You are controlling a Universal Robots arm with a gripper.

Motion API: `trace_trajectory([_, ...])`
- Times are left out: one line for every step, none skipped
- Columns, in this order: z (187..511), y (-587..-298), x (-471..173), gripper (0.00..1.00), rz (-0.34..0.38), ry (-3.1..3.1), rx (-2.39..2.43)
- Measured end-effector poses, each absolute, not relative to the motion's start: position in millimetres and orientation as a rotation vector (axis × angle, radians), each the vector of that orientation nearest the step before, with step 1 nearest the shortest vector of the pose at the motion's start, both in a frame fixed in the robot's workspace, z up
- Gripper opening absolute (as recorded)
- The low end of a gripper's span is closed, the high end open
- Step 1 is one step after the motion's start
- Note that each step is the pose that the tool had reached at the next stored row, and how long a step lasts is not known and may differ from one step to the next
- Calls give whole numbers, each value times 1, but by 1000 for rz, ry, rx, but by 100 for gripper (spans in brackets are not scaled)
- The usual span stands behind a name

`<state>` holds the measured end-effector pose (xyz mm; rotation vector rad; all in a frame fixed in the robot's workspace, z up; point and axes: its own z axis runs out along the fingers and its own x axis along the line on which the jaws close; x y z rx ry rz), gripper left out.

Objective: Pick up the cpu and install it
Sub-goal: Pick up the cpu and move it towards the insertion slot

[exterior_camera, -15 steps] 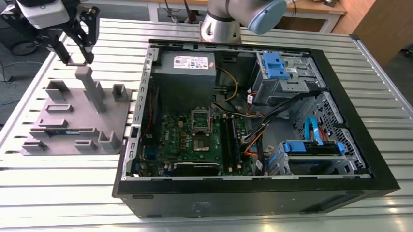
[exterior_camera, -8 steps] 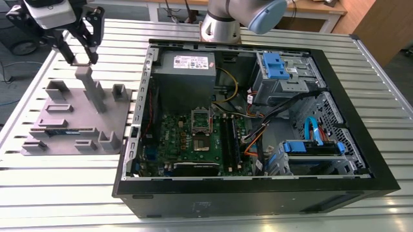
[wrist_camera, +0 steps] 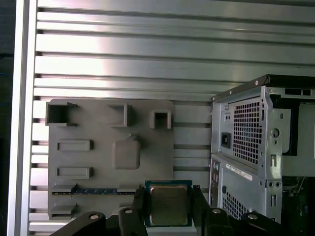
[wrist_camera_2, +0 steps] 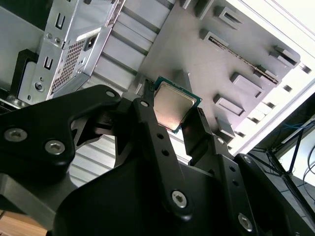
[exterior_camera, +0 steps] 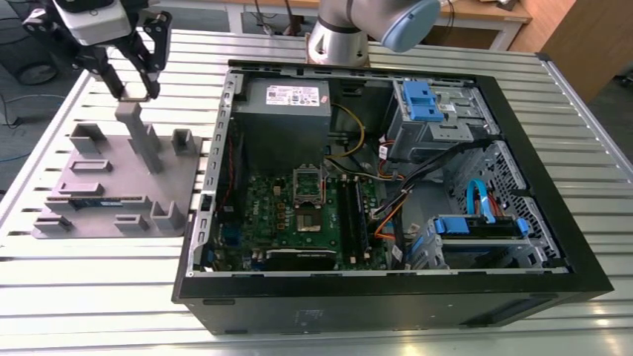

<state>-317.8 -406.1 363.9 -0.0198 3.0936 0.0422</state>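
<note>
Silver-topped cpu (wrist_camera: 168, 204) sits pinched between the gripper's (exterior_camera: 136, 93) black fingers (wrist_camera_2: 147, 118) — closed on its edges — at the exterior view's upper left, above the grey tray (exterior_camera: 133, 182), beside the open computer case (exterior_camera: 396, 311).
</note>
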Motion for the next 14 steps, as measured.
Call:
trace_trajectory([364,-406,-316,47,42,3093,-20])
trace_trajectory([364,-406,-315,47,42,3094,-20])
trace_trajectory([364,-406,-313,47,42,3094,-20])
trace_trajectory([364,-406,-312,47,42,3093,-20])
trace_trajectory([364,-406,-310,47,42,3094,-20])
trace_trajectory([364,-406,-309,47,42,3093,-20])
trace_trajectory([364,-406,-307,47,42,3093,-20])
trace_trajectory([364,-406,-306,47,42,3093,-20])
trace_trajectory([364,-406,-304,47,42,3094,-20])
trace_trajectory([364,-406,-303,47,42,3094,-20])
trace_trajectory([364,-406,-301,47,42,3094,-20])
trace_trajectory([364,-406,-300,47,42,3094,-20])
trace_trajectory([364,-406,-298,47,42,3094,-20])
trace_trajectory([364,-406,-297,47,42,3094,-20])
